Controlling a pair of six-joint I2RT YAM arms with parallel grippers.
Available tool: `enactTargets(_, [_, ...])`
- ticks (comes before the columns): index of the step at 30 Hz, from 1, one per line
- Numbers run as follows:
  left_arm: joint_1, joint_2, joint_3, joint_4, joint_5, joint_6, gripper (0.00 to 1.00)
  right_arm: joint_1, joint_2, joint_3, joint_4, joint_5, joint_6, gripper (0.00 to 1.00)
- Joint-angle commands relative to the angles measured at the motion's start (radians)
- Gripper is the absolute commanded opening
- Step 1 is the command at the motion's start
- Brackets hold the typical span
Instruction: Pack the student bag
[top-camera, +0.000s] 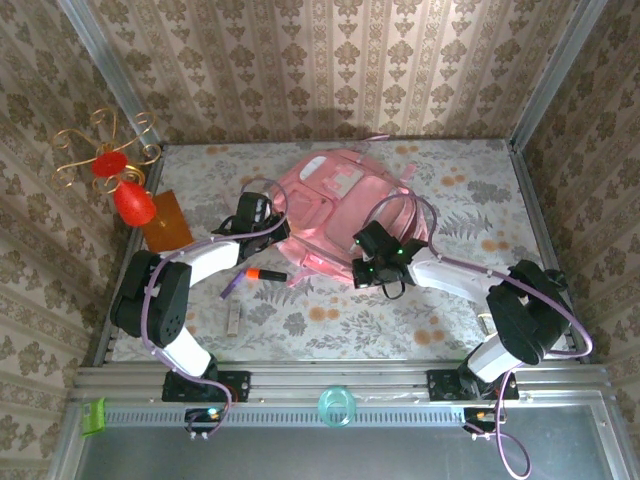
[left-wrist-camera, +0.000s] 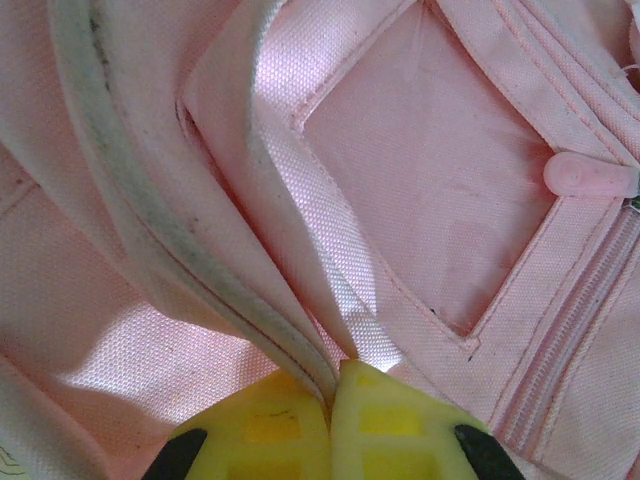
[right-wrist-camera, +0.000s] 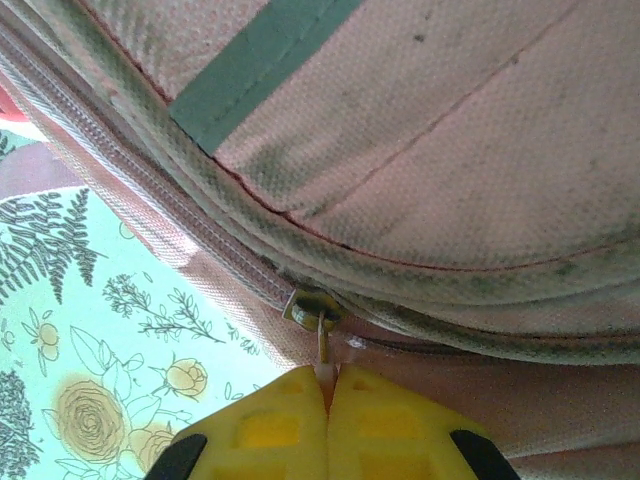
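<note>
We list one counter (top-camera: 470, 200), floral-patterned. Lying on it: the pink student bag (top-camera: 325, 205) toward the back, an orange-and-black marker (top-camera: 266, 274) just beside the bag's left edge, a small pale bar (top-camera: 235, 320) nearer the front, and an orange-brown pad (top-camera: 166, 222) at far left.

From the top, the left arm (top-camera: 200, 262) and right arm (top-camera: 450, 275) hide the lower edge of the student bag (top-camera: 335, 185). A small grey thing (top-camera: 235, 320) at lower left is too tiny to tell. Low in the right wrist view, the zip pull (right-wrist-camera: 322, 345) has its end hidden between yellow fingers (right-wrist-camera: 270, 425).
</note>
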Motion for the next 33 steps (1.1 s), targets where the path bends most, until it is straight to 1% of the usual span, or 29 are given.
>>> enactTargets(1, [0.026, -0.031, -0.009, -0.008, -0.055, 0.051, 0.00, -0.011, 0.014, -0.032, 0.008, 0.032, -0.023, 0.00])
enactTargets(2, [0.025, -0.031, -0.011, -0.007, -0.053, 0.049, 0.00, -0.009, 0.024, -0.031, 0.017, 0.038, -0.023, 0.00])
enactTargets(4, [0.023, -0.030, -0.016, -0.003, -0.051, 0.047, 0.00, 0.000, 0.051, -0.027, 0.031, 0.061, -0.027, 0.06])
enactTargets(6, [0.018, -0.029, -0.016, -0.002, -0.051, 0.045, 0.00, 0.008, 0.073, -0.023, 0.034, 0.076, -0.030, 0.08])
enactTargets(11, [0.017, -0.031, -0.017, 0.000, -0.049, 0.044, 0.00, 0.019, 0.110, -0.029, 0.050, 0.096, -0.028, 0.11])
enactTargets(15, [0.016, -0.033, -0.015, -0.001, -0.048, 0.044, 0.00, 0.026, 0.119, -0.027, 0.047, 0.125, -0.035, 0.16])
enactTargets(18, [0.014, -0.034, -0.017, 0.000, -0.048, 0.042, 0.00, 0.032, 0.129, -0.028, 0.042, 0.149, -0.044, 0.17])
enactTargets(20, [0.014, -0.033, -0.019, 0.002, -0.048, 0.042, 0.00, 0.034, 0.142, -0.028, 0.043, 0.159, -0.048, 0.17])
enactTargets(23, [0.014, -0.035, -0.020, 0.001, -0.049, 0.042, 0.00, 0.035, 0.146, -0.031, 0.043, 0.166, -0.047, 0.12])
enactTargets(27, [0.014, -0.037, -0.019, 0.000, -0.058, 0.049, 0.00, 0.036, 0.099, -0.051, 0.062, 0.173, -0.046, 0.00])
enactTargets(30, [0.017, -0.037, -0.018, -0.008, -0.081, 0.067, 0.00, 0.034, 0.023, -0.065, 0.045, 0.182, -0.041, 0.00])
enactTargets(33, [0.020, -0.036, -0.011, -0.024, -0.123, 0.100, 0.00, 0.032, -0.044, -0.055, -0.051, 0.223, -0.009, 0.00])
